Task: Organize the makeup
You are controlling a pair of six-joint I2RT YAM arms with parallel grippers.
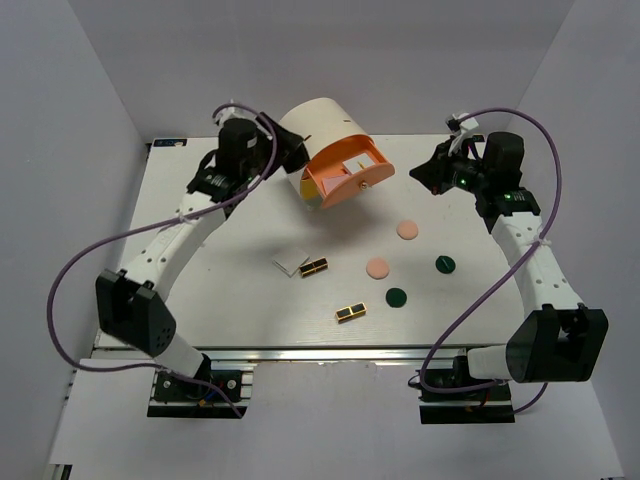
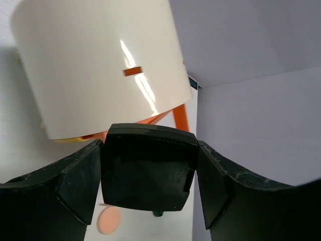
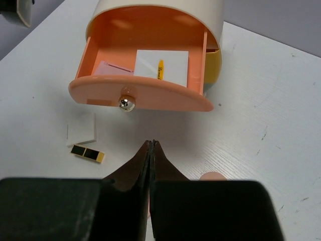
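Note:
On the table lie two peach discs (image 1: pixel 407 230) (image 1: pixel 377 268), two dark green discs (image 1: pixel 445 264) (image 1: pixel 396 297), two black-and-gold palettes (image 1: pixel 314 266) (image 1: pixel 350 312) and thin white angled cards (image 1: pixel 290 266). The cream cylinder (image 1: pixel 318 125) has its orange drawer (image 3: pixel 145 93) open, with a pink square pad (image 3: pixel 113 69) and a white card (image 3: pixel 161 64) inside. My left gripper (image 1: pixel 290 150) is at the cylinder's left side, shut on a black square block (image 2: pixel 145 168); I cannot tell whether the block belongs to the cylinder. My right gripper (image 3: pixel 151 143) is shut and empty, in front of the drawer knob (image 3: pixel 126 103).
The cylinder looks tilted, its drawer front facing the near right. White walls enclose the table on the left, back and right. In the right wrist view a white card (image 3: pixel 83 129) and a palette (image 3: pixel 88 153) lie left of my fingers.

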